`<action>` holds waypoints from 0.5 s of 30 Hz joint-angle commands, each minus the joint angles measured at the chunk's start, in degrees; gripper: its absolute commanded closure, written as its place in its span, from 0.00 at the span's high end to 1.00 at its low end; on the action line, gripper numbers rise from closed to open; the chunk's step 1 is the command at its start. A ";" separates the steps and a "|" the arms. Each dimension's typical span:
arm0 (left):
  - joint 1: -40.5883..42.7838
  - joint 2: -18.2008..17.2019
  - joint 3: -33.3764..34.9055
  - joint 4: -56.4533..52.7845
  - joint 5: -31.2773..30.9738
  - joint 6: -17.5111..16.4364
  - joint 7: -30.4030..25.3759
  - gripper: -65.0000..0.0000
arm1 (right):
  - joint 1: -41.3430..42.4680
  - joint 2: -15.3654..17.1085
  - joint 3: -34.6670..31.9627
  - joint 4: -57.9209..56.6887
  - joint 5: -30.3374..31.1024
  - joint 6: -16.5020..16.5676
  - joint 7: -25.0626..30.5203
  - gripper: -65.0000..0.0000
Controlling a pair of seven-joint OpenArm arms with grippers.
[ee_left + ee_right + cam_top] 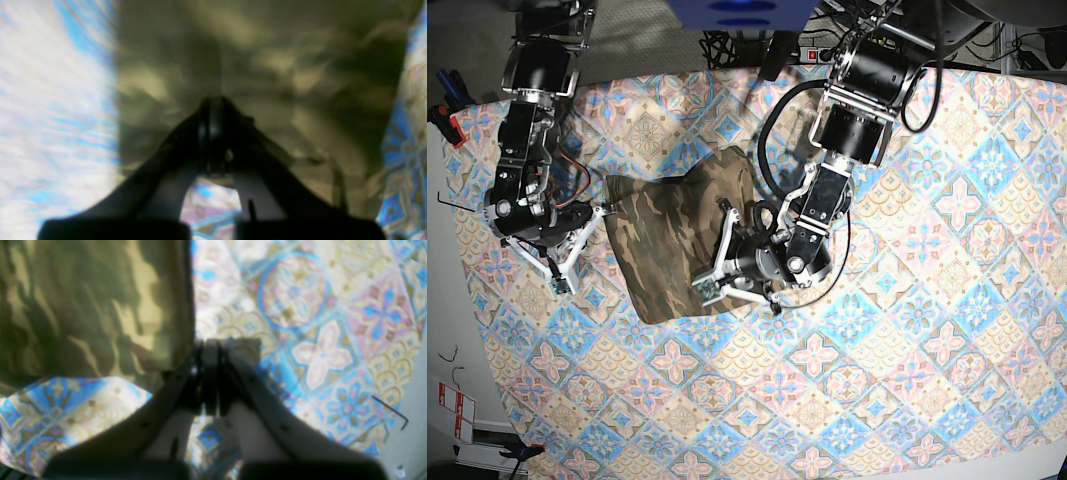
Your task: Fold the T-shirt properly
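T-shirt (pixel 675 250) | camouflage print | lettering: apparently unreadable, wrist views blurred

Table cover: patterned tablecloth (pixel 947 300) with blue, pink and cream diamonds, spread flat and filling most of the base view.
Left border: pale bare surface (pixel 447 330) beside the cloth edge.
Small items on the pale strip: a bent dark wire (pixel 393 411); a white tag with red marks (pixel 452 408) near the lower corner.
Top edge: patterned cloth (pixel 642 35), dark cables (pixel 727 45), a blurred blue patch.
Light: bright, even, with soft shadows.
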 commanded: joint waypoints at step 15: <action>13.30 -3.47 16.29 16.47 -0.45 0.49 11.62 0.00 | 8.68 1.63 3.56 -4.26 0.61 0.21 0.81 0.00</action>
